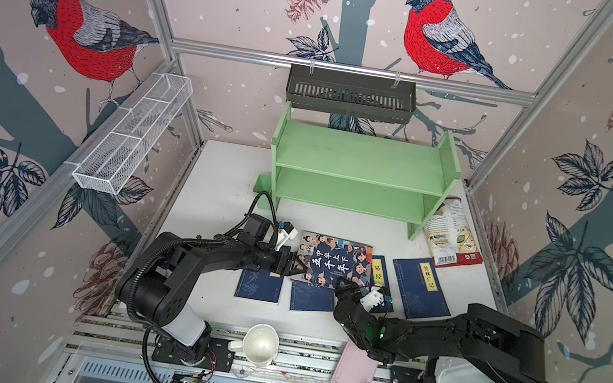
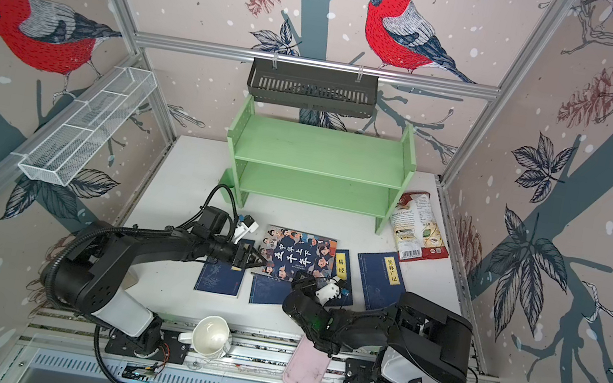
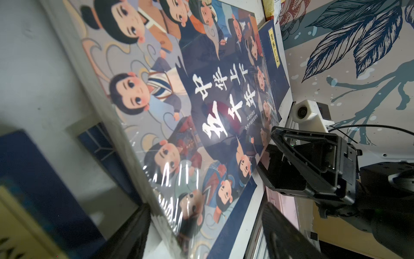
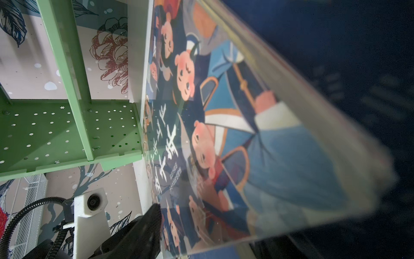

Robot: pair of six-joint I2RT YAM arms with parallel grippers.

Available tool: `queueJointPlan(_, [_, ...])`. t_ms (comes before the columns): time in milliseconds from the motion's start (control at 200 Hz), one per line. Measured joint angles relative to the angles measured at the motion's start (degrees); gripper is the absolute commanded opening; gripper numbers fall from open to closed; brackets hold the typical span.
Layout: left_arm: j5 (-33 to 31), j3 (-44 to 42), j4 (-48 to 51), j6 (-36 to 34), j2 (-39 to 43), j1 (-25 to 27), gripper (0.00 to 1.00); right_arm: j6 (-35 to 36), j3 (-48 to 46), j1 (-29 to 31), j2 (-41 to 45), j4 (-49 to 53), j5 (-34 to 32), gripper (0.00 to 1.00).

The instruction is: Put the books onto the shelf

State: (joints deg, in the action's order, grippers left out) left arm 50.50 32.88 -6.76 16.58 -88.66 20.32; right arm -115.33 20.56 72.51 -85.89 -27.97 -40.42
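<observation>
White table (image 1: 222, 178) holds the books (image 1: 259, 285) before the green shelf (image 1: 361, 155); my left gripper (image 1: 298, 269) gapes around the cartoon book (image 1: 331, 262) edge, right gripper (image 1: 343, 290) I can't tell.

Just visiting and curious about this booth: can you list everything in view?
cartoon book: one, multicoloured, mid-table between both grippers
navy books: four, dark blue, flat around the cartoon book
shelf: one, light green, back of table, holding no books
snack bag: one, white and red, right of shelf
slotted basket: one, black, rear rail above shelf
wire basket: one, white, left rail
mug: one, white, front rail
tray: one, pink, front rail
table: one, white, under books and shelf
left gripper: one, black, open at cartoon book's left edge
right gripper: one, black, open at its near right corner
</observation>
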Motion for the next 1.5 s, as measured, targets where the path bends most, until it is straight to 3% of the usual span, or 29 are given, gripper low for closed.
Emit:
queueJointPlan(786, [1.75, 0.04, 0.63, -0.44, 0.17, 0.15, 0.81, 0.04, -1.51, -0.2, -1.53, -6.93, -3.65, 0.28])
queueJointPlan(856, [1.66, 0.76, 1.81, -0.42, 0.79, 0.15, 0.81, 0.07, -1.64, -0.2, -1.51, -7.93, -4.2, 0.2])
queueJointPlan(1276, [-0.63, 12.24, 14.16, -1.99, 2.03, -0.37, 0.82, 3.39, -2.19, -0.09, 2.38, -8.15, -4.57, 0.15])
queueJointPlan(1496, [1.36, 14.08, 20.31, -1.97, 0.92, -3.78, 0.82, 7.13, -2.23, -0.02, 5.88, -7.61, -4.55, 0.12])
